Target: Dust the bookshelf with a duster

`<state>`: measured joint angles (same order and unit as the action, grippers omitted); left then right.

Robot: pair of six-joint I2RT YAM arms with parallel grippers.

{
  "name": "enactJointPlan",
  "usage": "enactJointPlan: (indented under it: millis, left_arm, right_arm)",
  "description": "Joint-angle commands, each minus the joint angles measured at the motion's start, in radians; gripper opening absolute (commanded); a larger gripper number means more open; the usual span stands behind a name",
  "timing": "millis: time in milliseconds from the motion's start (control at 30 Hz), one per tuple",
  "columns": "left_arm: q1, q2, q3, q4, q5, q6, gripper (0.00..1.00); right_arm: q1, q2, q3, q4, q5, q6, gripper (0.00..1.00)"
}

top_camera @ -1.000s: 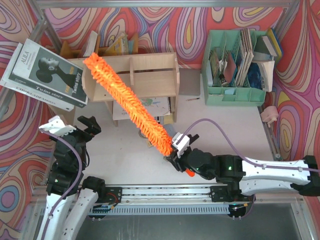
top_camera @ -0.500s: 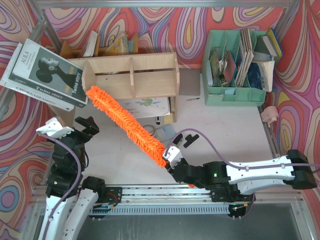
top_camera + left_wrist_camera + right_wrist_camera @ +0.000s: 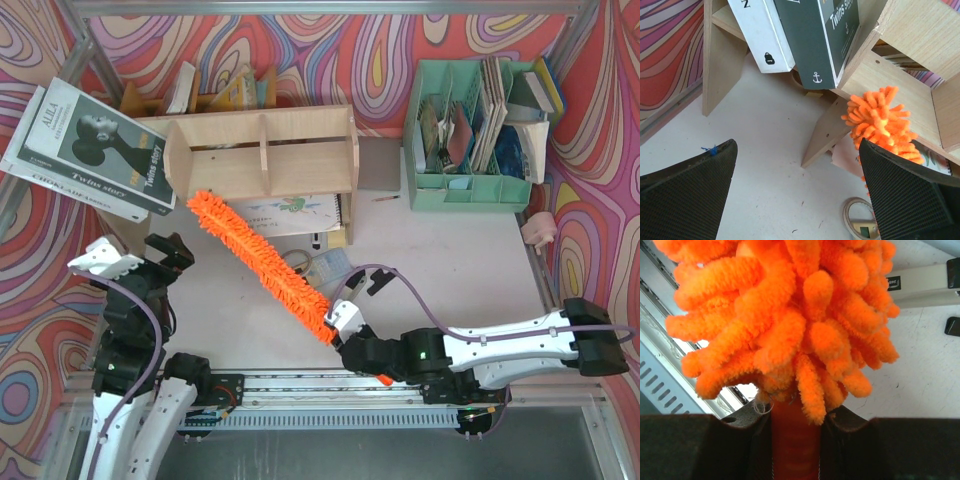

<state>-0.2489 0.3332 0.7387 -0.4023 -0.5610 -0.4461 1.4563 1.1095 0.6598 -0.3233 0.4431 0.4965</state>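
The plywood bookshelf [image 3: 300, 160] stands at the back left. The orange fluffy duster [image 3: 265, 262] lies slanted in front of it, its tip near the shelf's lower left edge. My right gripper [image 3: 347, 342] is shut on the duster's orange handle near the table's front edge. In the right wrist view the handle [image 3: 795, 440] is clamped between the jaws, and the fluffy head [image 3: 785, 315] fills the frame. My left gripper [image 3: 160, 255] is open and empty, left of the duster. In the left wrist view, the left gripper [image 3: 797, 200] faces the shelf leg [image 3: 827, 132] and the duster tip [image 3: 880, 125].
Large books [image 3: 90, 150] lean on the shelf's left end [image 3: 815, 35]. A mint-green organiser [image 3: 465, 130] full of books stands at the back right. Papers [image 3: 295, 212] and a small round object [image 3: 325, 265] lie under and before the shelf. A metal rail [image 3: 330, 385] runs along the near edge.
The duster has swung down off the shelf's top to lie lower, in front of it. My right gripper has pulled back toward the near edge. The left gripper has shifted slightly left.
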Motion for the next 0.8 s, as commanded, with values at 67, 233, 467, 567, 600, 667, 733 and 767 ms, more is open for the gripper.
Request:
enactJointPlan:
  millis: [67, 233, 467, 567, 600, 667, 733, 767]
  left_arm:
    - [0.01, 0.009, -0.001, -0.002, -0.003, -0.01, 0.99]
    - [0.011, 0.011, -0.001, -0.003, 0.004, -0.011, 0.99]
    - [0.013, 0.012, -0.001, 0.0, 0.014, -0.01, 0.99]
    - [0.013, 0.013, 0.0, 0.0, 0.02, -0.011, 0.98]
    - [0.014, 0.013, 0.001, -0.001, 0.021, -0.012, 0.98]
    - [0.014, 0.013, 0.001, 0.0, 0.022, -0.012, 0.99]
    - [0.014, 0.013, 0.001, -0.001, 0.025, -0.012, 0.99]
    - [0.014, 0.013, 0.001, -0.001, 0.025, -0.012, 0.98]
  right_arm:
    - [0.016, 0.021, -0.008, -0.016, 0.013, 0.069, 0.0]
    - [0.023, 0.001, -0.031, -0.052, 0.021, 0.121, 0.0]
    - [0.026, -0.06, -0.069, -0.08, 0.037, 0.181, 0.0]
    - [0.026, -0.069, -0.07, -0.092, 0.067, 0.205, 0.0]
    - [0.026, -0.071, -0.069, -0.094, 0.076, 0.212, 0.0]
    - [0.027, -0.078, -0.072, -0.085, 0.082, 0.214, 0.0]
    - [0.026, -0.085, -0.073, -0.076, 0.085, 0.217, 0.0]
    - [0.026, -0.087, -0.075, -0.072, 0.085, 0.218, 0.0]
